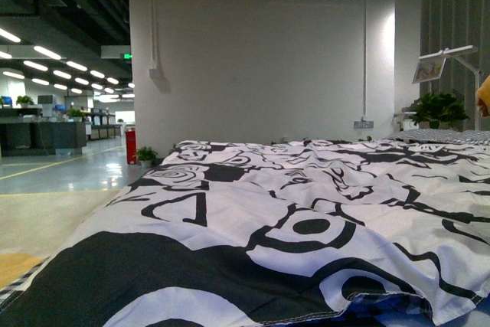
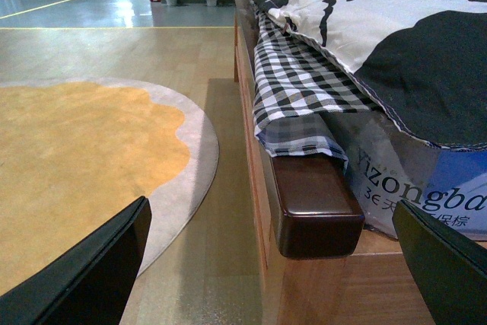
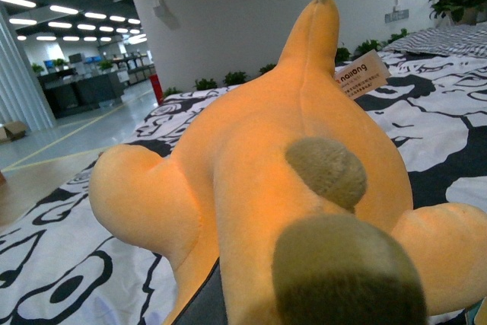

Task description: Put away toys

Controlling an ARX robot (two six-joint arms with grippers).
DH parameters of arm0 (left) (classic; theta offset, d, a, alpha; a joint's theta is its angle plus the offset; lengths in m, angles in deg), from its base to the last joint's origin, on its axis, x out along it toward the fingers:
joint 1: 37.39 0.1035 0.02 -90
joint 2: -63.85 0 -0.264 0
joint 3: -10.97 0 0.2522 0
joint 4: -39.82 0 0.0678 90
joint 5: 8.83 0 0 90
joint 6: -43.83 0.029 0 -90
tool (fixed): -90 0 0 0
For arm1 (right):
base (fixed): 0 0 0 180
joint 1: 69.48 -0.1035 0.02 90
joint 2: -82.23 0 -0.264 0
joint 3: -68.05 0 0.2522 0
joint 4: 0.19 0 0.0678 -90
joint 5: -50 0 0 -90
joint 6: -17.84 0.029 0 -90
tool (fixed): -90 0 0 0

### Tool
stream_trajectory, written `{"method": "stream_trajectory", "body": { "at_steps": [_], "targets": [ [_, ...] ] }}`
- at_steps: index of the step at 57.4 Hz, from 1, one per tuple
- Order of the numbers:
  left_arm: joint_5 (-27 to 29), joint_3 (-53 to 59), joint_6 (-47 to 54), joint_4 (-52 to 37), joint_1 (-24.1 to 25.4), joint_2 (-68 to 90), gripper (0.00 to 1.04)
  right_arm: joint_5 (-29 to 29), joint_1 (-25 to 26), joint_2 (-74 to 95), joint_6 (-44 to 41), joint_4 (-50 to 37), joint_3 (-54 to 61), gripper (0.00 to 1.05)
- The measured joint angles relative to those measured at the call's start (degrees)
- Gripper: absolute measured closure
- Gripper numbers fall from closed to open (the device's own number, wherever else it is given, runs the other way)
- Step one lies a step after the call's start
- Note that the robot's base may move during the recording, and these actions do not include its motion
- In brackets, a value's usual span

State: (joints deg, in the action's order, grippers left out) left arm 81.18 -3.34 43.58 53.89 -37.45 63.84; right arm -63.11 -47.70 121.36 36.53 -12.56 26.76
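Note:
The orange-yellow plush toy [image 3: 259,157] fills the right wrist view, held above the black-and-white patterned bedcover [image 3: 61,264]. Its olive pads [image 3: 327,173] face the camera and a paper tag [image 3: 364,75] hangs from it. My right gripper [image 3: 251,294] is shut on the plush toy, and the toy hides most of the fingers. In the front view only a sliver of the toy [image 1: 484,96] shows at the right edge. My left gripper [image 2: 281,264] is open and empty, hanging beside the bed's dark wooden corner post [image 2: 312,203].
The patterned bedcover [image 1: 306,212] spreads over the bed ahead. A checked sheet [image 2: 297,89] hangs over the wooden bed frame [image 2: 251,150]. A round yellow rug [image 2: 76,157] lies on the wood floor beside the bed. Potted plants [image 1: 438,109] and a white wall [image 1: 260,67] stand behind.

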Motion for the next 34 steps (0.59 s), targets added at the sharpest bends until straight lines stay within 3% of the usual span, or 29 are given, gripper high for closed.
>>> {"method": "stream_trajectory", "body": {
  "at_steps": [7,11,13,34],
  "targets": [
    [0.0,0.0,0.0,0.0,0.0,0.0,0.06,0.46,-0.09,-0.22,-1.09,1.4,-0.26,0.93],
    [0.0,-0.02,0.0,0.0,0.0,0.0,0.06,4.7,-2.4,-3.39,-9.75,16.17,-1.18,0.93],
    [0.0,0.0,0.0,0.0,0.0,0.0,0.06,6.29,-3.98,-5.11,-12.85,18.01,1.14,0.93],
    [0.0,0.0,0.0,0.0,0.0,0.0,0.06,15.04,-13.18,-15.23,-18.14,15.23,14.88,0.93]
  ]
}}
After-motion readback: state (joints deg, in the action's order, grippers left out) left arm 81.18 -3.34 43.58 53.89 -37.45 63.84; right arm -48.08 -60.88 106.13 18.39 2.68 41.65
